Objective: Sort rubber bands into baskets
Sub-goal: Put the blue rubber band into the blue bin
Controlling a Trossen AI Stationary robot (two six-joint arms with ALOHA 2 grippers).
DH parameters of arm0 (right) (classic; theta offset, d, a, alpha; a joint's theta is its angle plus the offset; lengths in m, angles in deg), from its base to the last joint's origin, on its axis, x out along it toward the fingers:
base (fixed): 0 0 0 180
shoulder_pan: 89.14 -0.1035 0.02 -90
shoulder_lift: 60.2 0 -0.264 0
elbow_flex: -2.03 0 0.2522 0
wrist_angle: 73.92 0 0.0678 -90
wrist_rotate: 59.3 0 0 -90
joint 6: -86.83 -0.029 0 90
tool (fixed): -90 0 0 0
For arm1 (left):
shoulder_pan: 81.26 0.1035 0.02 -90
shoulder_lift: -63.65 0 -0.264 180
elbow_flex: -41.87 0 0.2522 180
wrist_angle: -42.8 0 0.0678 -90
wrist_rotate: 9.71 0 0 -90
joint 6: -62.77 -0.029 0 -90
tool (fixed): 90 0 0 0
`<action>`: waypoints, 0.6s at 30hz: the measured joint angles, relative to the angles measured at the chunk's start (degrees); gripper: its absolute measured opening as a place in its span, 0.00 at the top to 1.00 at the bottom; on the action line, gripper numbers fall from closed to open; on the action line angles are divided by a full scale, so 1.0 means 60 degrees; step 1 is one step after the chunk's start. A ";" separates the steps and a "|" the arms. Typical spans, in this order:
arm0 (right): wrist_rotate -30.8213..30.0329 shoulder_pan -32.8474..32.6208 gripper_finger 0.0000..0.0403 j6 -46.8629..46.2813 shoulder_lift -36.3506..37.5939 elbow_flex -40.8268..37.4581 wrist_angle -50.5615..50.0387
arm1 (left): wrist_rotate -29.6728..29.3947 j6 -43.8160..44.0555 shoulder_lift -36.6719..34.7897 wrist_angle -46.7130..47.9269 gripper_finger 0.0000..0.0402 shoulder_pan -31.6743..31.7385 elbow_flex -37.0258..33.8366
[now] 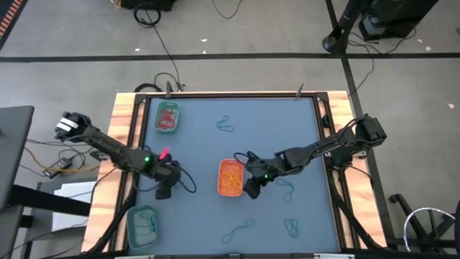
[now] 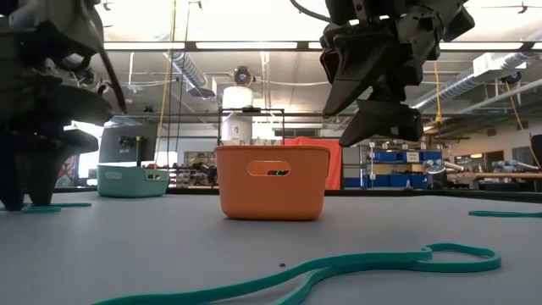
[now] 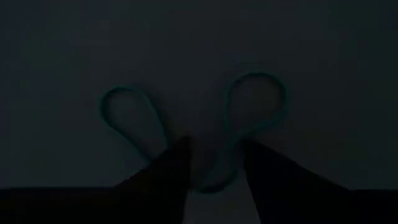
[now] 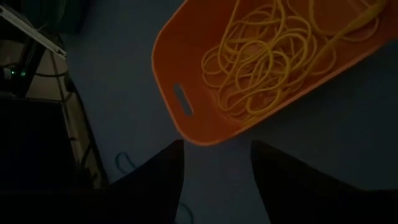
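1. Rubber bands lie in several places on the grey-blue table (image 1: 201, 144): yellow-orange ones (image 4: 261, 56) fill the orange basket (image 1: 231, 178) near the table's middle, red ones (image 1: 167, 115) sit in the teal basket (image 1: 167, 117) at the far left, and a few teal ones lie in the dull teal basket (image 1: 142, 224) at the near left corner.
2. Loose teal bands remain on the table: one at the far middle (image 1: 226, 126), one to the right of the orange basket (image 1: 287, 190), and two along the near edge (image 1: 238, 231) (image 1: 292, 228).
3. My left gripper (image 1: 165, 188) is down at the table's left side, between the two teal baskets. In its wrist view a twisted teal band (image 3: 217, 130) lies on the table with its middle between my two fingers (image 3: 165, 171) and a loop to either side. The fingers stand partly apart around it; I cannot tell whether they yet pinch it.
4. My right gripper (image 1: 251, 187) hangs just right of the orange basket, above table level as the low view shows. Its fingers (image 4: 280, 174) are partly open and hold nothing; the basket's end wall with its handle slot is just beyond them.
5. A pink-red spot (image 1: 164, 153) shows on my left arm, near the gripper; I cannot tell what it is.
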 joint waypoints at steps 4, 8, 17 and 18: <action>-0.0345 0.0000 0.51 -0.0028 0.0000 0.0000 0.0004 | -0.0385 -0.0066 -0.0006 -0.0198 0.75 -0.0004 -0.0269; -0.0548 0.0004 0.51 -0.0236 0.0000 0.0000 0.0000 | -0.0358 -0.0118 0.0005 -0.0319 0.95 -0.0011 -0.0239; -0.1139 0.0104 0.53 -0.0917 0.0000 0.0000 -0.0011 | -0.0407 0.0324 0.0038 0.1667 0.99 -0.0007 0.1785; -0.1246 0.0125 0.53 -0.1009 0.0000 0.0000 -0.0007 | -0.0345 0.0404 0.0038 0.2066 0.99 -0.0054 0.2148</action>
